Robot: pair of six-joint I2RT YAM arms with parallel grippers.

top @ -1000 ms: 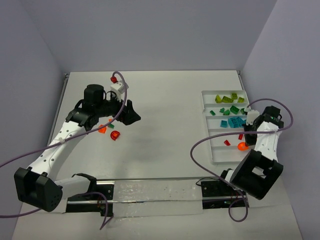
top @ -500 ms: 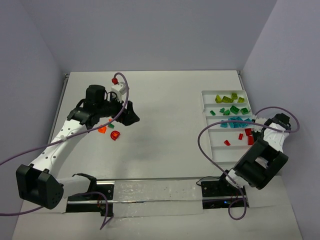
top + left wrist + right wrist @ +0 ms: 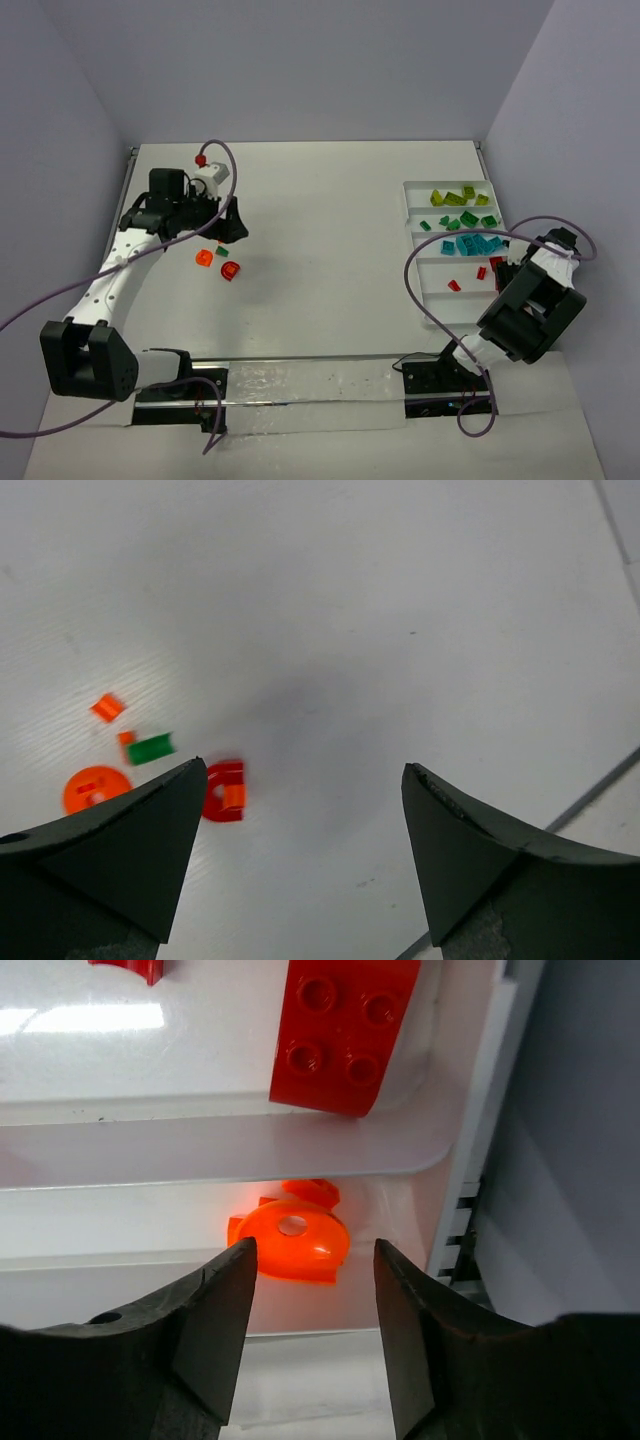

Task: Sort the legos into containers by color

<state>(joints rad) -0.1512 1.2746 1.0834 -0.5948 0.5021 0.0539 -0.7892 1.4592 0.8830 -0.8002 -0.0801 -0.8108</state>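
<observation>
**A:** Why does the left gripper hang over the table with its jaws spread wide and nothing between them?

**B:** It isn't lined up for a pick yet. The orange disc, green brick and red arch piece lie loose below it, unsorted.

**A:** And on the right?

**B:** The white tray keeps one colour per compartment: lime, dark green, teal, red. The right gripper hovers over the end compartment, jaws parted, gripping nothing. The orange ring piece lies free there, one divider away from the red brick.
</observation>
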